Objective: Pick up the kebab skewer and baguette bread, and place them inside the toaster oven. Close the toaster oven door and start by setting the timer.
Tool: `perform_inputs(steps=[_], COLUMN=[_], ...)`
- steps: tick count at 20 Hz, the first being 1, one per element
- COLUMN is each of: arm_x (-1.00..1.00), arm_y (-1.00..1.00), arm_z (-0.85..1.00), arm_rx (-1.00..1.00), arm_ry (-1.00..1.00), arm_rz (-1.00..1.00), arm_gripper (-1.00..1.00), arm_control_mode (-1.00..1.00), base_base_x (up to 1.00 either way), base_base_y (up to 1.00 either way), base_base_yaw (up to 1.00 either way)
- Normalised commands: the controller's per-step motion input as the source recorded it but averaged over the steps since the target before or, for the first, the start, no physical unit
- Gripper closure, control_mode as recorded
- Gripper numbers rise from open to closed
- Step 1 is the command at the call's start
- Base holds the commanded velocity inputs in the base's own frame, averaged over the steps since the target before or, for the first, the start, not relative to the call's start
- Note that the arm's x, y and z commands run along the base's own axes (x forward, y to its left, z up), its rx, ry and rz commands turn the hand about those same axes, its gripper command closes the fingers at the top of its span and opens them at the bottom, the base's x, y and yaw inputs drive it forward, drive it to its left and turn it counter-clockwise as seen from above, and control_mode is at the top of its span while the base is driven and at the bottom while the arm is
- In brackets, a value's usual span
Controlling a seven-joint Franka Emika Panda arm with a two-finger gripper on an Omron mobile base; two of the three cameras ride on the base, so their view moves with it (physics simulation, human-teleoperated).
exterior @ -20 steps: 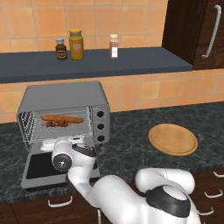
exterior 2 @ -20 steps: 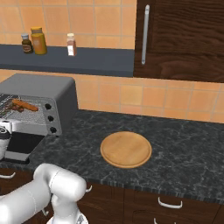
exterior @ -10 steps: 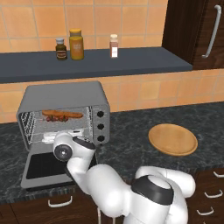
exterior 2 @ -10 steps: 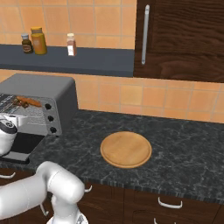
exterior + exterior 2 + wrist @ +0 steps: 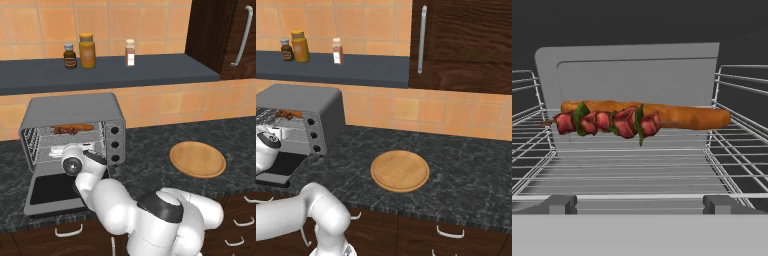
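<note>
In front of the boxy grey metal toaster oven [image 5: 75, 125], its stiff dark-glass drop-down door [image 5: 55, 190] lies open; lift by its bar handle. The claw is open.

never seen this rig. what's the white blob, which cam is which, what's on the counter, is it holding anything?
The white blob is a simulated robot arm on a mobile base. Two pictures come from cameras on the base, behind the arm to its left and right. The third comes from a camera on the hand, looking into the toaster oven. On the oven's wire rack lie the skewer and, behind it, the baguette. The oven door hangs open. A bare wooden plate sits on the counter; three jars stand on the shelf. The fingers are wide apart, and it holds nothing.
</note>
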Motion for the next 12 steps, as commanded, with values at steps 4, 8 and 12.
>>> perform_inputs(steps=[4, 8, 12], arm_x=[0.28, 0.25, 0.14], arm_y=[0.0, 0.0, 0.0], arm_z=[0.0, 0.0, 0.0], arm_rx=[0.0, 0.0, 0.0], arm_ry=[0.0, 0.0, 0.0], arm_rz=[0.0, 0.0, 0.0], arm_gripper=[-1.0, -1.0, -1.0], arm_control_mode=[-1.0, -1.0, -1.0], base_base_x=[0.0, 0.0, 0.0], base_base_y=[0.0, 0.0, 0.0], base_base_yaw=[0.0, 0.0, 0.0])
